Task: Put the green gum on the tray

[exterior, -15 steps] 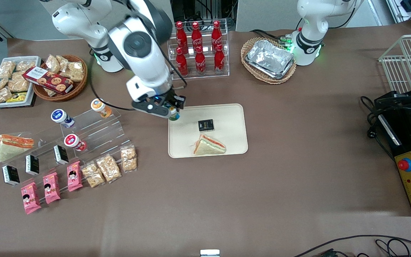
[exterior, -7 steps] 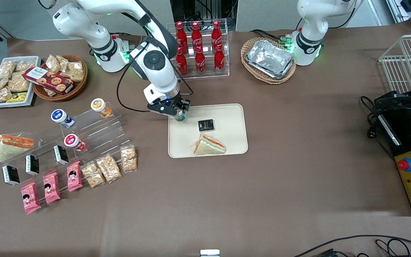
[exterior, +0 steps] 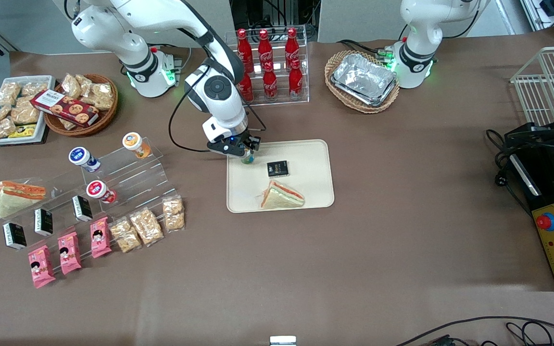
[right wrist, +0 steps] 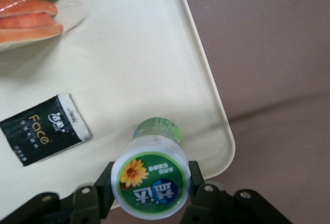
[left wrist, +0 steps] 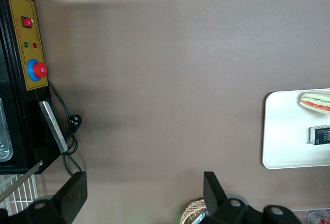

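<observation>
Item 1. Gripper (right wrist: 150,185): over the tray's corner nearest the cola bottle rack (exterior: 267,65), jaws clamped on either side of the canister's lid.

Item 2. Green gum (right wrist: 151,181): held between the jaws, lid up, base low over or on the tray; contact could not be confirmed.

Item 3. Tray (right wrist: 154,64): cream, rimmed; its rounded corner lay just beside the jaws.

Item 4. Black Face sachet (right wrist: 44,129): flat on the tray, near the jaws, apart from the canister.

Item 5. Wrapped sandwich (right wrist: 31,12): on the tray, well apart from the jaws.

Risk: released above the surface or tilted, the canister could topple and roll over the nearby rim.
</observation>
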Robot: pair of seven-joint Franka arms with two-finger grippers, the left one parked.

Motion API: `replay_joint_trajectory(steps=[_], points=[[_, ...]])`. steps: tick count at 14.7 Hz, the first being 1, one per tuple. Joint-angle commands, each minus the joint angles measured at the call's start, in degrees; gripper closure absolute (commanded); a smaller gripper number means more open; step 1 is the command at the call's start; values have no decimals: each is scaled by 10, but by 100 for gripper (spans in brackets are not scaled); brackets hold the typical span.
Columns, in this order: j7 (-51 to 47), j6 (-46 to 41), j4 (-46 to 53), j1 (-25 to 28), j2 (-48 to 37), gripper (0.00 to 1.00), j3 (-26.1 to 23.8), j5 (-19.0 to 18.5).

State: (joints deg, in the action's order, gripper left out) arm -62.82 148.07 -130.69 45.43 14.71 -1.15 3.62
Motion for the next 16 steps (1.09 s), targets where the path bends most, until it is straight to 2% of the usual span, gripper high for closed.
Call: replay_joint_trajectory(steps=[1, 8, 13, 16], points=[[-17, 13, 3, 8, 5, 0, 4, 0], [-4, -6, 17, -10, -24, 0, 9, 0], [52, -186, 127, -50, -68, 0, 9, -1], [113, -313, 237, -72, -72, 0, 12, -2]])
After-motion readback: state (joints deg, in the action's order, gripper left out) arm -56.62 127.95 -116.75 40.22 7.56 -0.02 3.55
